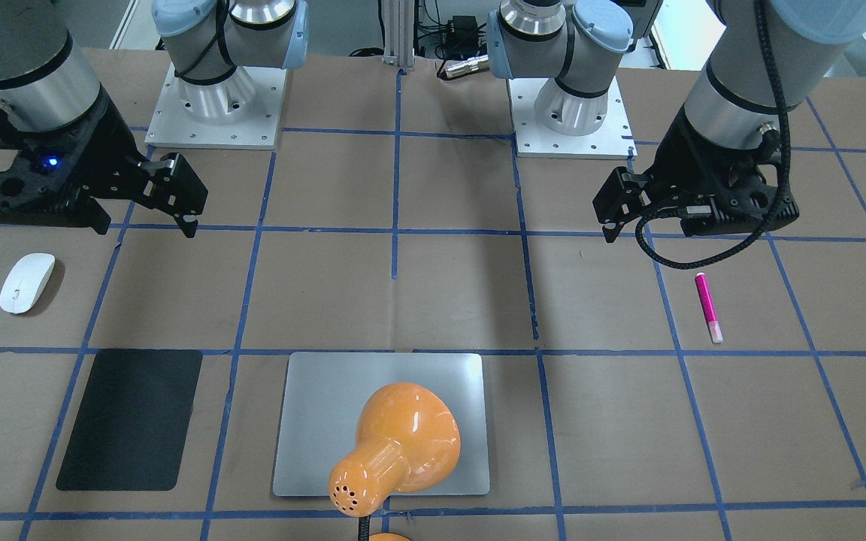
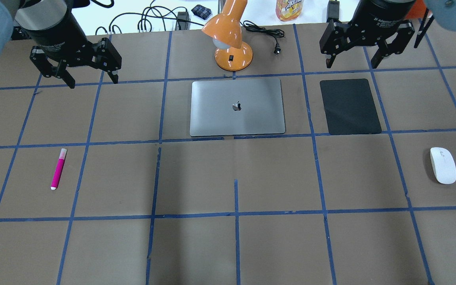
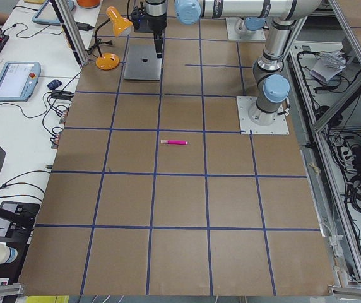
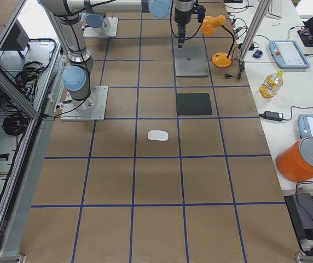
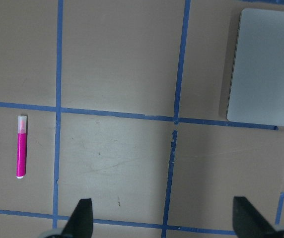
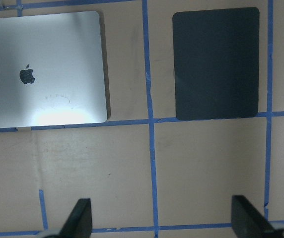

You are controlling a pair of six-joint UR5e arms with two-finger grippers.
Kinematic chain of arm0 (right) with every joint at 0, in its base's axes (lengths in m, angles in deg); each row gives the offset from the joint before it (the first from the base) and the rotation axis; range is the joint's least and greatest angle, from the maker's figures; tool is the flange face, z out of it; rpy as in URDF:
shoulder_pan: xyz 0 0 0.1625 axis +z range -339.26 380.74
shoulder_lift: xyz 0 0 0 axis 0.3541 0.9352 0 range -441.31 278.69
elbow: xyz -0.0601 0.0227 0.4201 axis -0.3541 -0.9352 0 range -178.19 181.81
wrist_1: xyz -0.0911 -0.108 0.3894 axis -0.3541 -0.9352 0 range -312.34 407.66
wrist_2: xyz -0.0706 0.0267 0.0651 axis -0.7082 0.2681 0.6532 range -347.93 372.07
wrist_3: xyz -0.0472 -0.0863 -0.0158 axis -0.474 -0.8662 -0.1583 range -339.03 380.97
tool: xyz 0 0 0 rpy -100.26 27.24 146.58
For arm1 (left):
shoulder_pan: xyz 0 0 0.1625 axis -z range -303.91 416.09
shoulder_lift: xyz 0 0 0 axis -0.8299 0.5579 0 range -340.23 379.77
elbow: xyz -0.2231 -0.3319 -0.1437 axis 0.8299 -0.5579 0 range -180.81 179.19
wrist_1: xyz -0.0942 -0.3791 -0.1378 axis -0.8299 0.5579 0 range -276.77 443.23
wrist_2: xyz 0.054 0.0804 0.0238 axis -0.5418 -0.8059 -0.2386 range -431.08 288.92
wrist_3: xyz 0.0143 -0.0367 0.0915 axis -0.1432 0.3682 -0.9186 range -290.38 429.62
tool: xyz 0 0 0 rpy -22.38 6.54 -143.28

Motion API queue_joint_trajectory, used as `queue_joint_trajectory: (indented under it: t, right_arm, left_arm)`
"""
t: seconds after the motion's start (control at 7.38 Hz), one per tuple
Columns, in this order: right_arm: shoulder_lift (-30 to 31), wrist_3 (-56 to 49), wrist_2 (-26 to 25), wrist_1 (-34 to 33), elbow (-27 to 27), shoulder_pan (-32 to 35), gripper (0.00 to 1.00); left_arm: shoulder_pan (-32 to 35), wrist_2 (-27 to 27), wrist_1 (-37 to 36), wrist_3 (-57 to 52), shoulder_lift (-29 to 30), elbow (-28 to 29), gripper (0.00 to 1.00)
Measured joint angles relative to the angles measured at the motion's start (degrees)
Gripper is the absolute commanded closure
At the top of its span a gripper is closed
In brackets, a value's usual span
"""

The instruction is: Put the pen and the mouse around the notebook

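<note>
The pen [image 2: 58, 169] lies front-to-back, pale cap pointing away from the robot.
The left gripper [image 2: 93, 83] and right gripper [image 2: 351, 65] hang spread; the notebook [image 2: 236, 118] shows an apple logo.

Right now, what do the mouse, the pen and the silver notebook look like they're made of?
The mouse looks like smooth, glossy white plastic; its rounded shell has a soft shine. The pen seems to be plastic too, with a bright pink body and a pale, see-through cap end. The notebook looks like brushed metal, probably aluminium; its matte silver lid shows soft, blurry reflections.
</note>
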Motion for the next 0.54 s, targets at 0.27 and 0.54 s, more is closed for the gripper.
queue_joint_trajectory:
  t: [0.27, 0.54]
  right_arm:
    - [-0.1, -1.1, -3.0, 2.0, -0.9, -4.4, 0.00]
    - [-0.3, -8.6, -4.5, 4.6, -1.7, -13.2, 0.00]
  left_arm:
    - [-2.8, 0.1, -0.4, -3.9, 0.1, -2.4, 0.00]
    - [-10.8, 0.2, -3.3, -12.8, 0.5, -7.7, 0.00]
